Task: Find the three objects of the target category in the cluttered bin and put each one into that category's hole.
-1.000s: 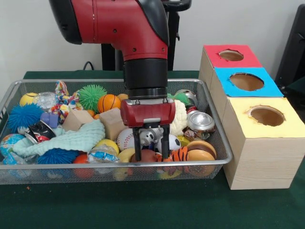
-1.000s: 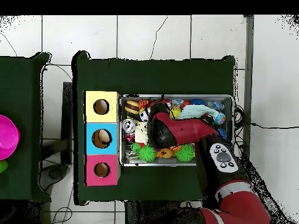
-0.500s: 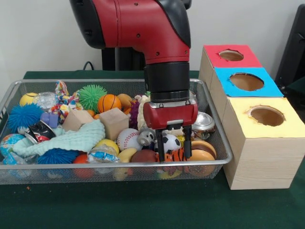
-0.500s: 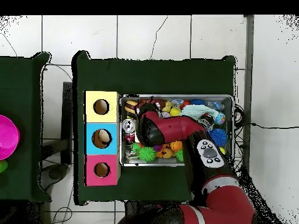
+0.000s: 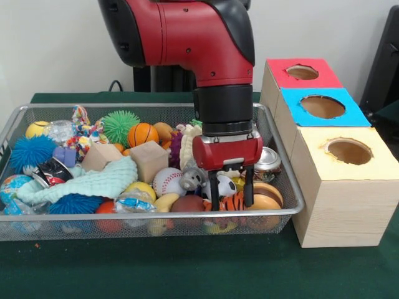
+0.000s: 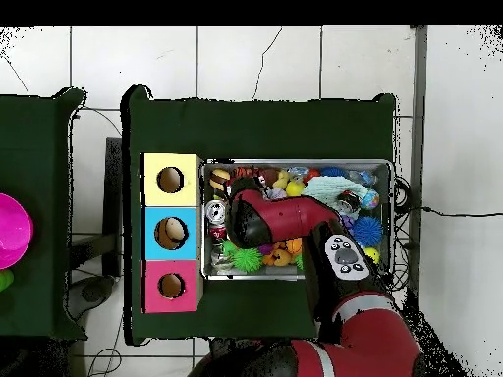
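Where it hangs low in the bin (image 5: 19, 118), the claw (image 5: 232, 202) straddles the tiger-striped toy (image 5: 233, 202), fingers parted.

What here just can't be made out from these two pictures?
- Front view: whether the gripper touches the striped orange toy; its jaws stand either side of it.
- Overhead view: the arm hides the gripper and the middle of the wire bin.
- Both views: the boxes' insides.

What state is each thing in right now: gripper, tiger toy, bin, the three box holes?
gripper: open, fingers down either side of the tiger-striped toy
tiger-striped toy: lying in the bin, not lifted
wire-mesh bin: full of clutter
yellow box hole: open
blue box hole: open
red box hole: open
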Motion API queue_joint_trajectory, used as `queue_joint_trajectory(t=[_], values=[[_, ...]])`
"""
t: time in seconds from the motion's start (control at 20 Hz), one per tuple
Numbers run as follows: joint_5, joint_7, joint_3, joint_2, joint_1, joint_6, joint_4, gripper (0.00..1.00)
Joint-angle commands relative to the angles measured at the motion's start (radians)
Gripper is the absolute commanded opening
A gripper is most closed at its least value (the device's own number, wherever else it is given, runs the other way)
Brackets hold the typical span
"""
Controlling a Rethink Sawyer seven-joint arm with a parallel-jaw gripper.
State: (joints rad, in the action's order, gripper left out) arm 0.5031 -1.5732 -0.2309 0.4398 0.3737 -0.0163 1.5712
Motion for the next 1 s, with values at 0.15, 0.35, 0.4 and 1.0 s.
queue_joint_trajectory(t=[0.15, 0.35, 0.4, 1.0], values=[[0.007, -0.065, 0.048, -0.101, -0.015, 0.131, -0.056, 1.00], [-0.003, -0.064, 0.053, -0.118, -0.019, 0.153, -0.065, 1.00], [-0.008, -0.059, 0.043, -0.122, -0.013, 0.168, -0.066, 1.00], [-0.068, -0.002, 0.077, -0.033, -0.048, 0.477, -0.028, 0.00]])
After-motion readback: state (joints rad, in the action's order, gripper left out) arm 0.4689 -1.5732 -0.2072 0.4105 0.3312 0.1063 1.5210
